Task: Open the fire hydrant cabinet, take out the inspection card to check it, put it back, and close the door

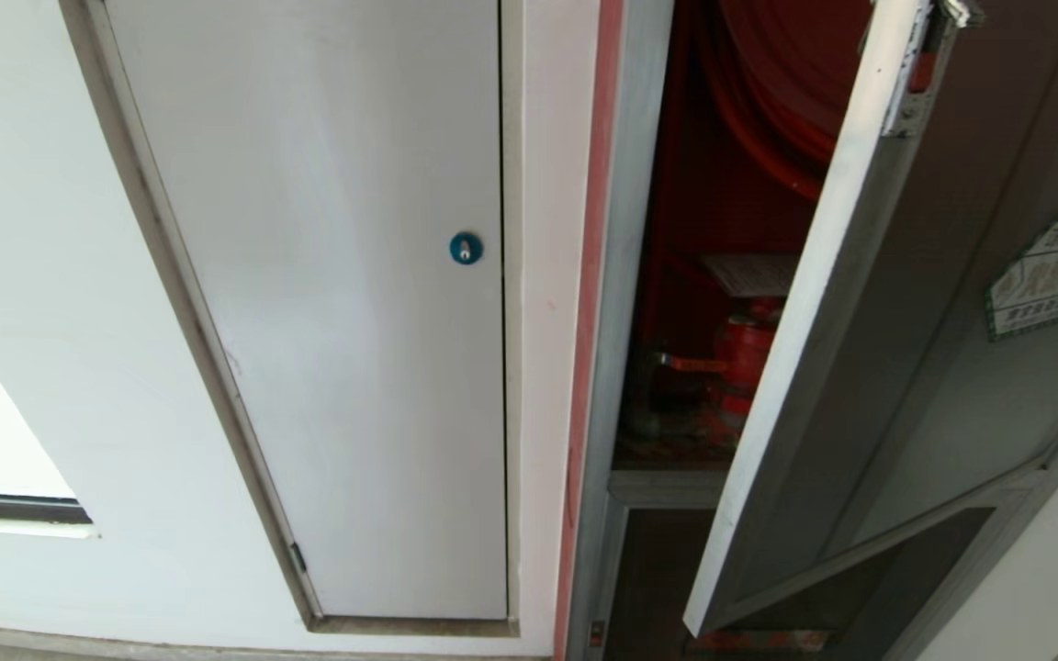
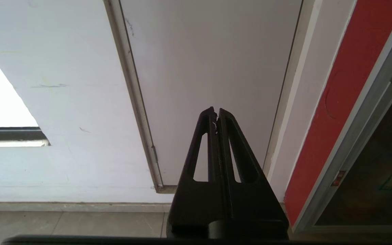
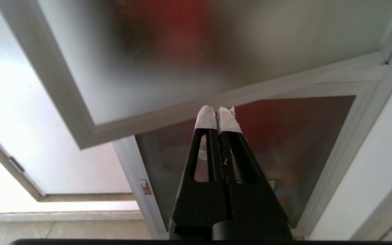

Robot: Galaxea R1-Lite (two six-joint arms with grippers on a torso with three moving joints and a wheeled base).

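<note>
The fire hydrant cabinet [image 1: 676, 229] stands at the right of the head view, red inside. Its door [image 1: 933, 367], dark glass in a silver frame with a green-bordered sticker [image 1: 1054, 274], hangs partly open, swung out toward me. Through the gap I see the inspection card [image 1: 751, 274] lying flat on top of the red valve [image 1: 742, 353], below the red hose reel [image 1: 786, 92]. Neither arm shows in the head view. My left gripper [image 2: 216, 112] is shut and empty, facing the white panel door [image 2: 209, 68]. My right gripper [image 3: 217, 112], tips wrapped in white tape, is shut and empty, below the open door's lower frame [image 3: 168, 119].
A white panel door [image 1: 336, 303] with a blue round lock [image 1: 466, 248] fills the wall left of the cabinet. A red strip [image 1: 589, 303] edges the cabinet frame. The lower glass panel [image 1: 667, 578] sits under the open compartment. Grey floor tiles [image 2: 63, 223] run along the wall's base.
</note>
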